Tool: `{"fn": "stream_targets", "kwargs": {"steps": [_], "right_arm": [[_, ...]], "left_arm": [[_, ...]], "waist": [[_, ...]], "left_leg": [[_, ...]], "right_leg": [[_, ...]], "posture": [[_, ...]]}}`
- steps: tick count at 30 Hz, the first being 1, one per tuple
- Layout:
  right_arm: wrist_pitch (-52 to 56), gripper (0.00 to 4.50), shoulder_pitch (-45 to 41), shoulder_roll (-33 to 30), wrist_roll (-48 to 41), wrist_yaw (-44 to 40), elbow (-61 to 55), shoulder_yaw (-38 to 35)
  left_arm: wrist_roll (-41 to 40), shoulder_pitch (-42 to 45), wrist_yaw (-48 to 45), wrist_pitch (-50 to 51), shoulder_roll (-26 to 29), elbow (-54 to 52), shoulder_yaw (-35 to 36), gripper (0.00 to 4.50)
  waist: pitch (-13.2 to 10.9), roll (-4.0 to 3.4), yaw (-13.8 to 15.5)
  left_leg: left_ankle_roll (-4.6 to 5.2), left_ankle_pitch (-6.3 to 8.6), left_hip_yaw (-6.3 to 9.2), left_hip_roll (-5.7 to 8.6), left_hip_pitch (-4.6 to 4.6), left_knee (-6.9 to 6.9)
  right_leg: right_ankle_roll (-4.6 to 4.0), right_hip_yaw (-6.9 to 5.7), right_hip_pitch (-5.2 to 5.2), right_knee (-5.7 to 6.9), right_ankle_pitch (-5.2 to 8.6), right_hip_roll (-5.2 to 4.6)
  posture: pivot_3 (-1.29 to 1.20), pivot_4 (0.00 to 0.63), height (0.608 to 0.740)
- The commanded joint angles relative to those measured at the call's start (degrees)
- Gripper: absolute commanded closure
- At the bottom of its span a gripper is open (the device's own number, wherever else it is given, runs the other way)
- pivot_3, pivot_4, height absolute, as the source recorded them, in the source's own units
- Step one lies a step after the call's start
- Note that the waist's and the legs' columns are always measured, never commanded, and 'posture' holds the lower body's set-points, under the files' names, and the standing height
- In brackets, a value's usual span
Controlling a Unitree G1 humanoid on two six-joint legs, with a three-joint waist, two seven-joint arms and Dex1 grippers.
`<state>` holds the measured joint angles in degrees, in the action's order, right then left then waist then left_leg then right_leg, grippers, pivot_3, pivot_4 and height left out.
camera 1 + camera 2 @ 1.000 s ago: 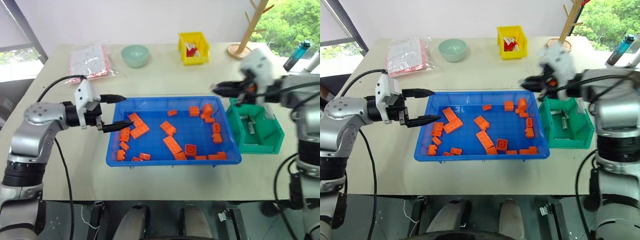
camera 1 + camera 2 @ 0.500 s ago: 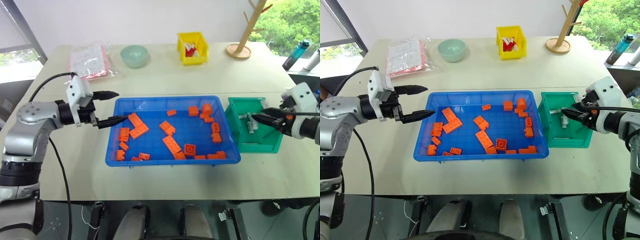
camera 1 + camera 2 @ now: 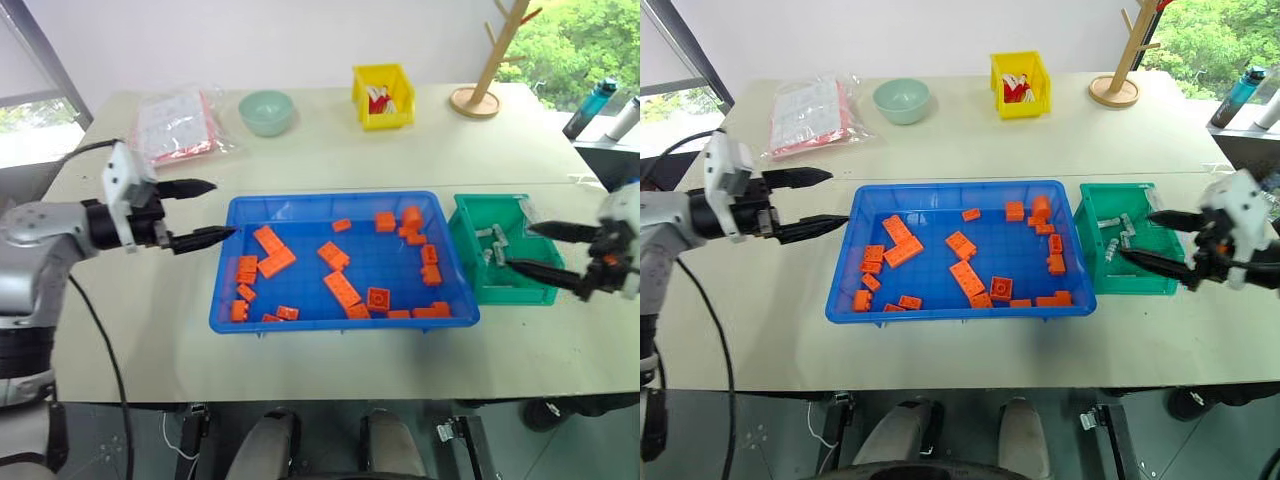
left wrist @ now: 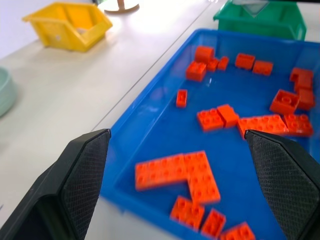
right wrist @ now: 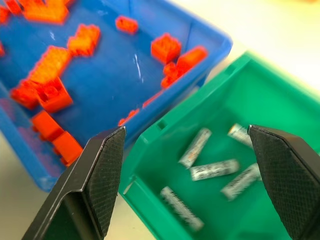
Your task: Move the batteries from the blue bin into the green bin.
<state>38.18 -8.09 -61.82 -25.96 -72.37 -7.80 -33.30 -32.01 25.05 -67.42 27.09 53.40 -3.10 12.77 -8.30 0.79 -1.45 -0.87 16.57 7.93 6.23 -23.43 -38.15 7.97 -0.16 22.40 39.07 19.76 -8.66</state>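
Right gripper (image 3: 1152, 238) hangs at three o'clock of the table, fingers spread wide and gripping nothing, its tips over the inside of the green bin (image 3: 1092, 215). From the right wrist view, count the batteries (image 5: 214, 169) on that bin's floor: five silver cylinders, lying loose at odd angles, one partly cut by the right finger. In the head views they blur into a pale cluster, so that count rests on the wrist picture.

Left gripper (image 3: 211, 209) at nine o'clock, jaws also wide and empty, pointing at the blue bin (image 3: 236, 313) from just outside its left wall.

Inside the blue bin: orange bricks (image 3: 343, 288), roughly twenty, scattered; several along the near wall stack together, so an exact tally is hard. No silver cylinder can be made out among them.

Towards twelve o'clock: one pale green bowl (image 3: 267, 111), one yellow bin (image 3: 382, 95) with red-and-white contents too small to identify, one plastic bag (image 3: 175, 123), one wooden rack (image 3: 487, 75) cut off at the top.
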Motion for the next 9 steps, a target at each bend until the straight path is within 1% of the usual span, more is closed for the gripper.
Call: {"fn": "stream_targets", "kwargs": {"steps": [1,3,9], "right_arm": [[-3.7,0.49,3.2,-2.9,-1.3,-6.1,2.9,-2.2],[-5.7,0.49,4.8,-3.7,-1.0,-7.8,4.1,-1.8],[-7.9,0.49,0.8,-2.7,-1.5,-5.6,7.0,2.5]], "left_arm": [[-0.7,-1.1,-1.1,-0.2,3.0,-1.7,3.5,0.00],[-1.0,-2.1,-1.3,-0.1,4.1,-2.0,4.7,0.00],[-1.6,-5.8,-0.7,-0.1,5.1,-4.6,7.5,0.00]], "waist": [[0.0,0.00,0.4],[0.0,0.01,0.6],[0.0,-0.03,0.4]], "left_leg": [[0.00,0.00,0.00,0.00,0.00,0.00],[0.02,0.01,0.01,0.04,0.00,-0.03],[0.02,0.01,-0.02,0.02,0.00,-0.03]], "right_leg": [[0.00,0.00,-0.02,-0.04,0.00,-0.01],[0.00,0.00,-0.08,-0.08,0.00,-0.03],[0.00,0.01,-0.05,-0.09,0.00,-0.04]], "posture": [[0.00,0.150,0.719],[0.00,0.150,0.719],[0.00,0.150,0.719]]}}
